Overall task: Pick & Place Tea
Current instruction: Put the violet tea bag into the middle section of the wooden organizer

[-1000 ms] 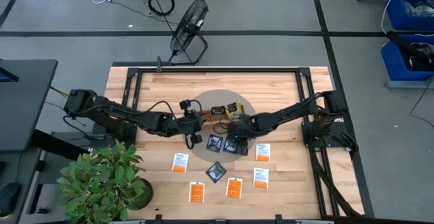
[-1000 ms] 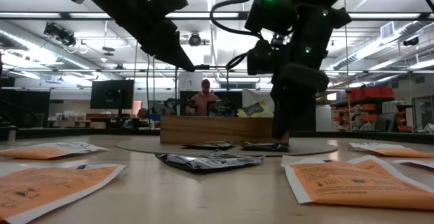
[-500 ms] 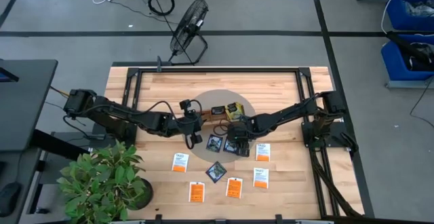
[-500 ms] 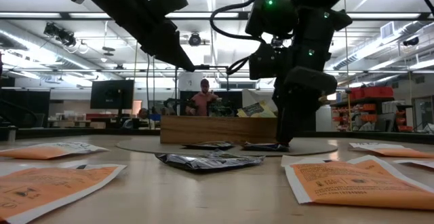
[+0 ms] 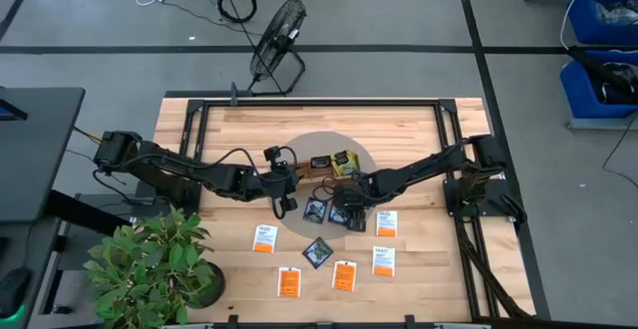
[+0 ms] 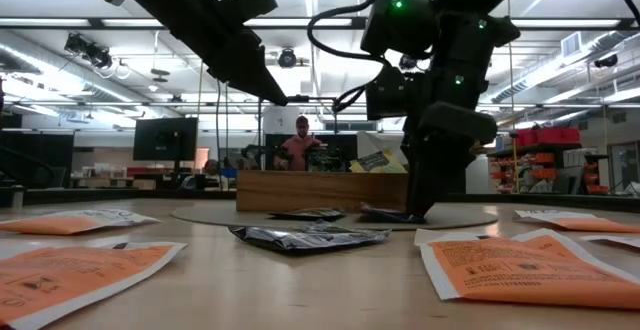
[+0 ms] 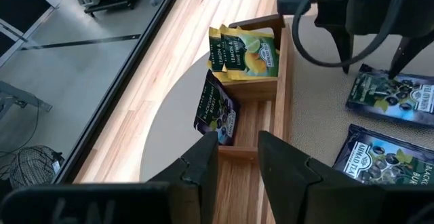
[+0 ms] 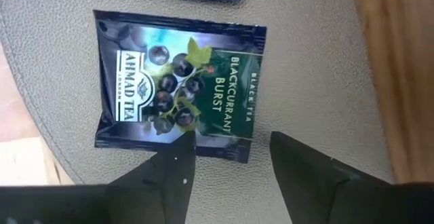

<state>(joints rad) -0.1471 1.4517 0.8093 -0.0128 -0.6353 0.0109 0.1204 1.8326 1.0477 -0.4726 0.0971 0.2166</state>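
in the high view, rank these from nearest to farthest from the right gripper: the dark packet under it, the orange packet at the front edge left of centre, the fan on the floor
1. The dark packet, right at the right gripper, on the grey mat.
2. The orange packet, at the table's front edge, left of centre.
3. The fan, on the floor beyond the table's far edge.

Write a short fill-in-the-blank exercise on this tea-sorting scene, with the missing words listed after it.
1. The right gripper hangs with open fingers over a dark packet labelled Blackcurrant ____.
2. In the wooden tray, the yellow-green packets picture lemon and ____.
3. The dark packets near the tray lie on a round grey ____.
4. The left gripper holds ____.

Missing words: Burst; lime; mat; nothing
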